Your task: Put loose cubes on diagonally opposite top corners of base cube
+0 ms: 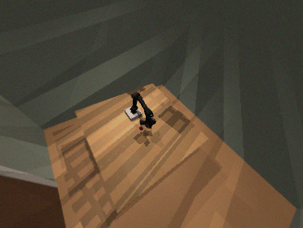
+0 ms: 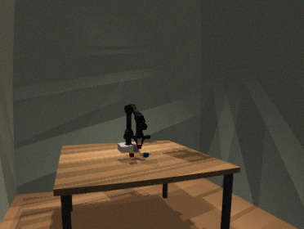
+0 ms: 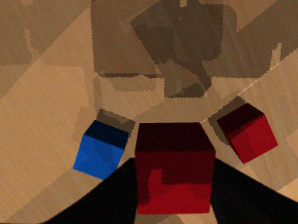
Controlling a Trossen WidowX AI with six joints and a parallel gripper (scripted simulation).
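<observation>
Three cubes matter in this scene, and one of them is in the gripper.

From the top view, the black arm (image 1: 140, 107) stands on a pale base plate (image 1: 131, 114) on the wooden table (image 1: 195, 179). It bends forward and down. A small red spot, a red cube on the table, shows just to the lower left of the gripper (image 1: 145, 123). The other cubes I cannot make out here; dark shadows lie on the wood below the arm.

From the exterior view, the arm (image 2: 135, 124) is at the far middle of the table (image 2: 102, 172). The held cube (image 2: 139, 145) hangs above the surface, not touching it. On the table below lie a second red cube (image 2: 131, 154) and a blue cube (image 2: 146, 154), near each other but apart.

From the wrist view, the gripper is closed partway on the held cube (image 3: 175, 167), with the dark fingers pressed at its left and right sides. The cube looks level. Beyond it on the wood, the blue cube (image 3: 101, 149) lies to the left and the second red cube (image 3: 246, 131) to the right, both turned at an angle and well apart from each other. Which one is the fixed base, I cannot tell.
</observation>
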